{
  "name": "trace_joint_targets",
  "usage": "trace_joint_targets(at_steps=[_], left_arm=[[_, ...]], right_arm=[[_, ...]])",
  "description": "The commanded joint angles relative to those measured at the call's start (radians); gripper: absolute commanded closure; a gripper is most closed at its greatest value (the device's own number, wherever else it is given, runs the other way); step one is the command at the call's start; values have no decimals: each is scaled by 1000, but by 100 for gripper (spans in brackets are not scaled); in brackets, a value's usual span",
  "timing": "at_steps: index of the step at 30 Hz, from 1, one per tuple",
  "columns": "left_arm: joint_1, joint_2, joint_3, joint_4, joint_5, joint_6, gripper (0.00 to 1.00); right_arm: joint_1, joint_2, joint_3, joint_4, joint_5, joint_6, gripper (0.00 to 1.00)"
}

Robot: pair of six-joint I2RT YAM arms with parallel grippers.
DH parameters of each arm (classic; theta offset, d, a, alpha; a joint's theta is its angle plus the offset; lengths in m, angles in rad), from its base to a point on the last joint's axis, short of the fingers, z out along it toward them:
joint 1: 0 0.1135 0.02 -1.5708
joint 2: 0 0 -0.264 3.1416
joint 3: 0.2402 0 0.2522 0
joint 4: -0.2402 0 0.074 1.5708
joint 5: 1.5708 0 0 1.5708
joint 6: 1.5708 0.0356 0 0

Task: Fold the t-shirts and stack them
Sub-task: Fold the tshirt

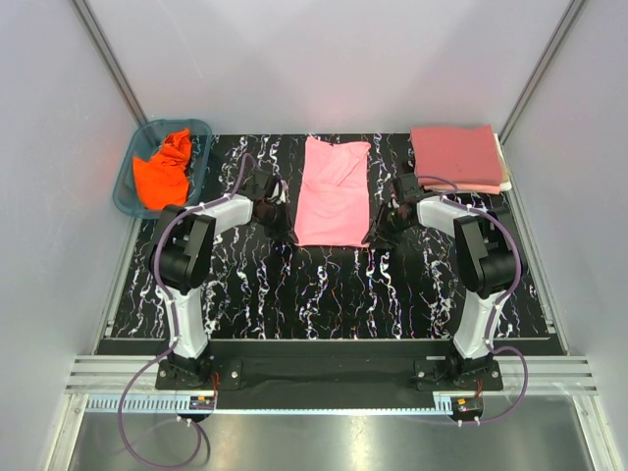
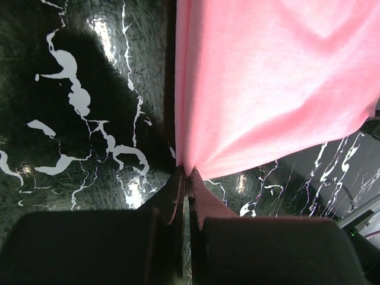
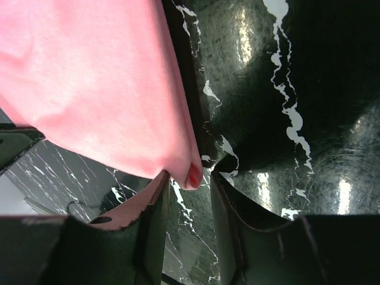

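Observation:
A light pink t-shirt [image 1: 332, 191], folded into a long strip, lies on the middle of the black marbled table. My left gripper [image 1: 282, 212] is at the strip's near left corner; in the left wrist view it [image 2: 187, 173] is shut on that corner of the pink cloth [image 2: 267, 77]. My right gripper [image 1: 383, 218] is at the near right corner; in the right wrist view it [image 3: 190, 175] is open, with the pink corner [image 3: 107, 89] lying between the jaws against one finger. A folded rose-red shirt [image 1: 456, 154] lies on a cream shirt [image 1: 504, 180] at the back right. An orange shirt [image 1: 164, 169] is in the basket.
A teal plastic basket [image 1: 126, 186] stands at the back left corner. Grey walls close in the table on the left, back and right. The table's marbled surface [image 1: 324, 294] shows between the pink shirt and the arm bases.

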Motion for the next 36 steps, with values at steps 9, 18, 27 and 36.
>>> trace_joint_targets(at_steps=[9, 18, 27, 36], left_arm=[[-15, -59, -90, 48, -19, -33, 100], [-72, -208, -238, 69, -43, -77, 100], [-80, -401, -399, 108, -24, -102, 57], [-80, -421, -524, 235, 33, -212, 56]], right_arm=[[1, -13, -56, 53, 22, 64, 71], [-1, -167, -226, 97, 18, 40, 100], [9, -312, -447, 212, -63, 77, 100], [29, -373, -509, 244, -76, 107, 100]])
